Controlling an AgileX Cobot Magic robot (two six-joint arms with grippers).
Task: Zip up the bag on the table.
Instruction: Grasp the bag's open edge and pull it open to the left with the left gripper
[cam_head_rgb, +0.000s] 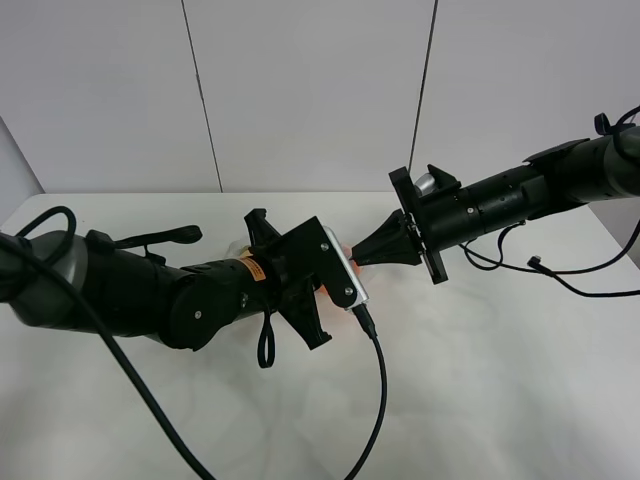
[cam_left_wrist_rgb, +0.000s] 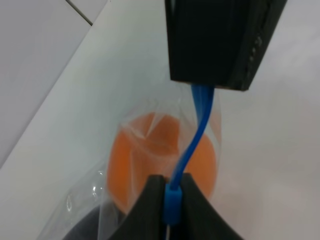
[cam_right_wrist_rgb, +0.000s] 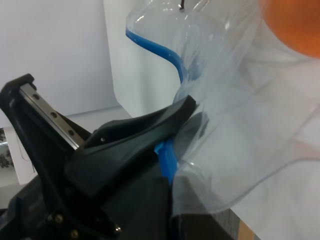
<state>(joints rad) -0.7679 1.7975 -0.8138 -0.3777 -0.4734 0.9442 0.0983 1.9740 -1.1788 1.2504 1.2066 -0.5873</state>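
The clear crinkly bag (cam_left_wrist_rgb: 125, 200) hangs between my two grippers above the white table (cam_head_rgb: 500, 390). An orange toy fruit (cam_left_wrist_rgb: 145, 160) shows through it. In the exterior view the arms hide the bag except for a bit of orange (cam_head_rgb: 345, 249). My left gripper (cam_left_wrist_rgb: 170, 184) is shut on the blue zipper strip (cam_left_wrist_rgb: 192, 145). The strip runs from there up into my right gripper (cam_left_wrist_rgb: 205, 87). In the right wrist view my right gripper (cam_right_wrist_rgb: 192, 112) is shut on the blue strip (cam_right_wrist_rgb: 165, 157) at the bag's edge (cam_right_wrist_rgb: 235, 130). The two grippers (cam_head_rgb: 358, 256) almost touch.
A black cable (cam_head_rgb: 379, 380) hangs from the left wrist camera down across the table's front. Loose cables (cam_head_rgb: 560, 278) trail under the right arm. A white panelled wall (cam_head_rgb: 300, 90) stands behind the table's far edge.
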